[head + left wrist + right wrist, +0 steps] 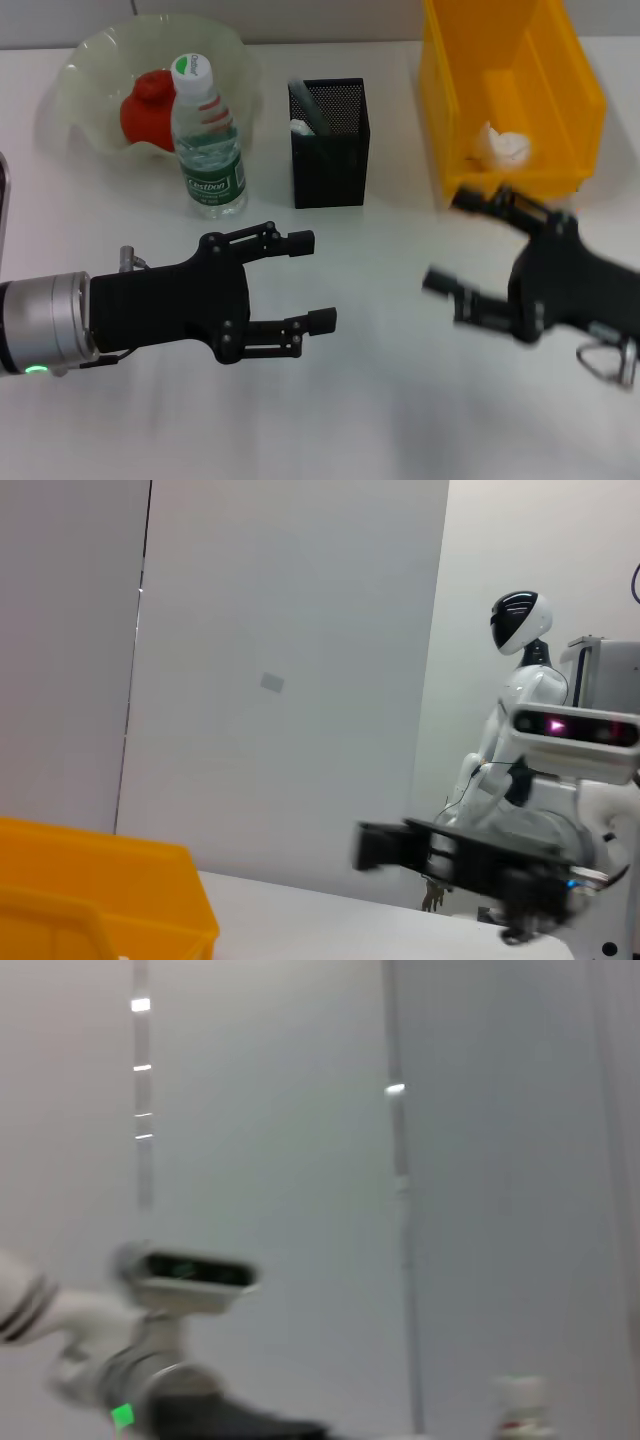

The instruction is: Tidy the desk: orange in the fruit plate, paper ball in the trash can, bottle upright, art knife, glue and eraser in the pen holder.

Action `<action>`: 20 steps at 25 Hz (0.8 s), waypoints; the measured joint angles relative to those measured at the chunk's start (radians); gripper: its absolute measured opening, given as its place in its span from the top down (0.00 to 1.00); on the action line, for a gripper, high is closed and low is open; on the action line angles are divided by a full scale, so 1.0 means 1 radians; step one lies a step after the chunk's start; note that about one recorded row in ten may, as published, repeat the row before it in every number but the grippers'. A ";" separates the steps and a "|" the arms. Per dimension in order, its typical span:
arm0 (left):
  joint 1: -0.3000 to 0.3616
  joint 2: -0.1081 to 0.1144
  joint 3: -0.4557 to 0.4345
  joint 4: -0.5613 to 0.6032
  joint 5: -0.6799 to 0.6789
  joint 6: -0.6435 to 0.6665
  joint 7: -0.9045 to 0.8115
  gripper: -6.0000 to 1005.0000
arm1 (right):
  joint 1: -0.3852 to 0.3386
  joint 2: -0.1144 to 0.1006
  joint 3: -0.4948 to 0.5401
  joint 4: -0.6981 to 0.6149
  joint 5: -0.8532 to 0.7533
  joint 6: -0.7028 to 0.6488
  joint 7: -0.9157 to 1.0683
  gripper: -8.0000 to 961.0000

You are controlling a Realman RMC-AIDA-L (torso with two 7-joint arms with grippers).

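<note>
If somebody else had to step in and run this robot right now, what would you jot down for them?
Left gripper open, empty, low over the desk's front left. Right gripper open, empty, in front of the trash can.
Orange in the fruit plate; paper ball in the trash can; bottle upright beside the plate. Pen holder holds slim items; which ones, can't tell.
Nothing loose visible on the desk; check the holder's contents.

Bright even light, soft shadows, right tool [462,245] motion-blurred, right wrist view smeared
</note>
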 joint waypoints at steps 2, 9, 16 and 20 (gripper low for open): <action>0.002 0.001 0.000 0.000 0.000 0.001 0.000 0.17 | -0.010 0.001 -0.001 0.007 -0.054 -0.032 -0.025 0.14; 0.033 0.004 -0.005 0.000 0.000 0.039 0.000 0.17 | 0.005 0.002 -0.012 0.063 -0.132 -0.054 -0.030 0.14; 0.069 0.007 -0.027 0.002 0.000 0.068 0.000 0.17 | 0.013 0.002 -0.015 0.083 -0.133 -0.055 -0.032 0.14; 0.080 0.007 -0.028 0.001 0.000 0.076 0.000 0.17 | 0.030 0.002 -0.015 0.111 -0.135 -0.053 -0.033 0.14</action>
